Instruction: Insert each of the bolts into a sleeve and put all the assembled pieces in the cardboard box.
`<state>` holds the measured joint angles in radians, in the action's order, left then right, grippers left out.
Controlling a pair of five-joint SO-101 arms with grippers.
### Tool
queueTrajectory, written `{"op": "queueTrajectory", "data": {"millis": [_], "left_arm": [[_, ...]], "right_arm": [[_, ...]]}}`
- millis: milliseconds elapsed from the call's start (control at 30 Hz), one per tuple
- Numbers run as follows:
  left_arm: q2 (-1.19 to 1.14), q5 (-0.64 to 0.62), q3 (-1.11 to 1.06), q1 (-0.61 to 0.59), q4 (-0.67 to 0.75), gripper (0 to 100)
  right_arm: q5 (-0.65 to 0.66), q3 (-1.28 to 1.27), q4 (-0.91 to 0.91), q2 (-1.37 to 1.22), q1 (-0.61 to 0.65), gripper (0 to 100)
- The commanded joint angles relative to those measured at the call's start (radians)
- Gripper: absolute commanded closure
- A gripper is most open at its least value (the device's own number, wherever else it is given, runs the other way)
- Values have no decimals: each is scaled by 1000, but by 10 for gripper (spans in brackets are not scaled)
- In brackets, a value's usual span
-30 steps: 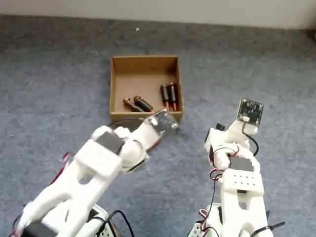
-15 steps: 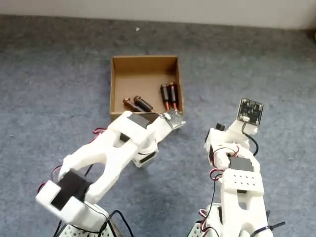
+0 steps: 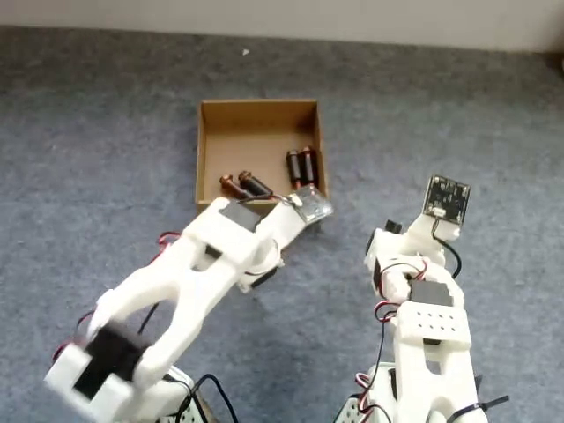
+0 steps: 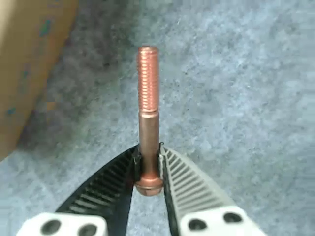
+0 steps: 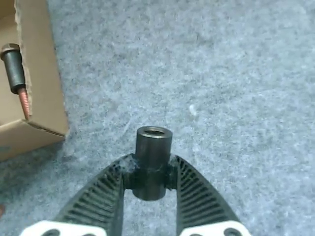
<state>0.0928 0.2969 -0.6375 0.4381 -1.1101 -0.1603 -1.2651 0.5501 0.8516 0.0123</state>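
**Item: one bolt and one sleeve, held apart, not yet joined**

Left gripper (image 4: pixel 148 153): ribbed fingers pinching a copper-coloured threaded steel bolt (image 4: pixel 148 98) just above its head. The threaded shank sticks out free beyond the fingertips. Judged purpose: the bare thread is left clear so it can enter a bore.

Right gripper (image 5: pixel 148 167): fingers clamped on the lower half of a short dark cylindrical metal sleeve (image 5: pixel 153 145). Its open mouth faces away from the fingers. Judged purpose: the bore is left unobstructed to take the bolt.

Positions, high view: the left arm (image 3: pixel 211 264) reaches up to the near wall of the open brown cardboard box (image 3: pixel 202 150). The right arm (image 3: pixel 423 300) stands well apart, to the box's right.

Contents of box: four assembled pieces. Two dark sleeves with copper bolts lie slantwise near the front wall. A pair (image 3: pixel 300 167) lies side by side against the right wall.

Surroundings: grey carpeted surface (image 3: pixel 441 106) under everything.

Obstructions, judged: nothing lies between the two grippers, but the gap is wide. The box's near corner sits close to the left gripper and could catch the projecting shank on a careless swing. Bolt and bore must be brought into line before insertion.
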Motion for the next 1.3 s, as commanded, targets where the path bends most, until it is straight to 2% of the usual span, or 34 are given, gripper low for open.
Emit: {"op": "queueTrajectory", "data": {"millis": [0, 167, 500, 733, 867, 1000, 1067, 1267], "left_arm": [[272, -186, -41, -33, 5, 994], [456, -477, -68, -125, -21, 994], [585, -710, -74, -315, -100, 994], [634, -1185, -188, -429, -94, 994], [662, -1359, -226, -426, -94, 993], [688, -1649, -234, -433, -57, 993], [693, -1752, -251, -427, -31, 993], [694, -1778, -331, -426, 54, 992]], "right_arm": [[6, 8, -30, 22, -16, 994], [6, 8, -30, 22, -16, 994], [6, 8, -30, 22, -16, 994], [6, 8, -30, 22, -16, 994], [6, 8, -30, 22, -16, 994], [6, 8, -30, 22, -16, 994], [6, 8, -30, 22, -16, 994], [6, 7, -28, 22, -16, 994]]}}
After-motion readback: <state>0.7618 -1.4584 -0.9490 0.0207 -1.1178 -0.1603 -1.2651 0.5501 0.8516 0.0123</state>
